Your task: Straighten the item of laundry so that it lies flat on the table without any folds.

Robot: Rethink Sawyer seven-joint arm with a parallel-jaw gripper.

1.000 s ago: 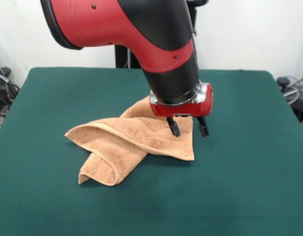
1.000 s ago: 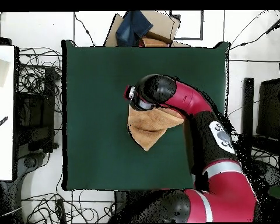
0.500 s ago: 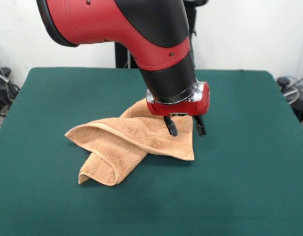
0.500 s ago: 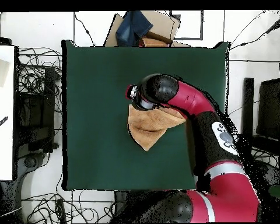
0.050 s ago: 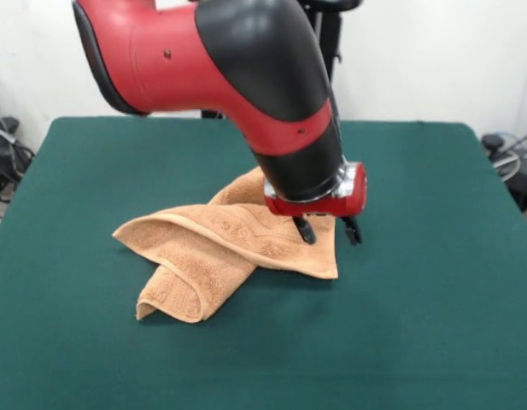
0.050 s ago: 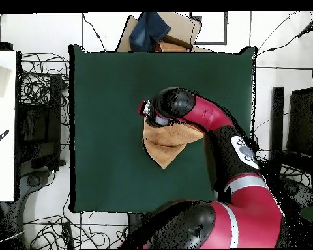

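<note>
I am seeing the towel [image 5: 225, 252] lying crumpled near the middle of the green counter [image 5: 417, 325], folded over itself. In the front view one flap is doubling back toward the lower left and a flat corner is pointing to the lower right. From above, the towel [image 6: 164, 144] is showing as a tan wedge partly hidden under the arm's wrist.

Compared with half a second ago, the towel is keeping the same shape and place. The arm is the thing that has shifted: the wrist is now sitting lower, and the elbow is leaning differently.

The jaws [image 5: 328, 231] are hanging just over the towel's right-hand corner in the front view. They are standing apart, one black tip over the cloth near its upper right edge, the other just past that edge over bare counter. I cannot tell whether either tip is touching the fabric. Nothing is being held between them.

In the overhead view, the gripper head [image 6: 152, 115] is covering the towel's top corner.
</note>
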